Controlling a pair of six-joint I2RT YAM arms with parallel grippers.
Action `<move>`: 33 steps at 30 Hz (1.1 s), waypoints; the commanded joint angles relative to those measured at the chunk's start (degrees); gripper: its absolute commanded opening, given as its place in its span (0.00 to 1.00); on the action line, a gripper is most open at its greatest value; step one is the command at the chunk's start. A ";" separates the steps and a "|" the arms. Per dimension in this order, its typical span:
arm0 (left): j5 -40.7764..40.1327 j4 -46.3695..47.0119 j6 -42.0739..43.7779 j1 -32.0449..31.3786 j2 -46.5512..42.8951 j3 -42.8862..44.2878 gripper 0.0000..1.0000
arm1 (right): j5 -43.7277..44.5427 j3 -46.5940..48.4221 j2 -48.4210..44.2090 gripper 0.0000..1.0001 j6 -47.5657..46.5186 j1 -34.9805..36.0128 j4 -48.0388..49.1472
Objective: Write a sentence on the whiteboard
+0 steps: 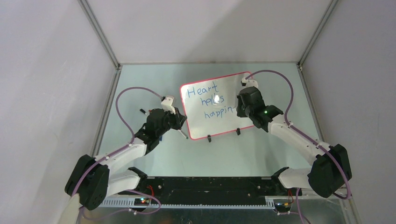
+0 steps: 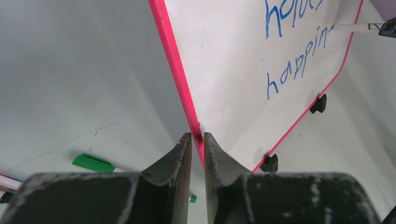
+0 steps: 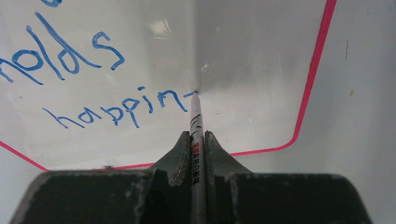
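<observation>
Left gripper (image 2: 197, 140) pinches the whiteboard (image 2: 224, 70) by its left frame; right gripper (image 3: 198, 136) clamps a white marker (image 3: 195, 109), tip at the sentence's (image 3: 116, 109) last line. A green-capped marker (image 2: 93, 163) lies left of the whiteboard.

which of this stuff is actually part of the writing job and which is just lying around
In use: whiteboard, clamped at its red edge by the left gripper; blue sentence; marker in the right gripper, tip on the board.
Lying about: green marker on the table; second pen at the left wrist view's edge.
</observation>
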 commanded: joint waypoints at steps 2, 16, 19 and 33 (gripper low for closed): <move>-0.58 0.91 1.39 -0.28 -1.75 0.45 0.21 | 1.61 1.24 -0.10 0.00 0.44 -0.82 1.76; -0.60 0.84 1.51 -0.28 -1.41 0.54 0.21 | 0.59 3.13 1.45 0.00 0.26 -0.96 2.14; -0.60 0.91 1.41 -0.28 -1.44 0.56 0.21 | 0.51 3.35 1.42 0.00 0.11 -0.90 2.24; -0.57 0.88 1.50 -0.28 -1.37 0.63 0.21 | -0.73 4.25 1.47 0.00 0.02 -0.99 2.14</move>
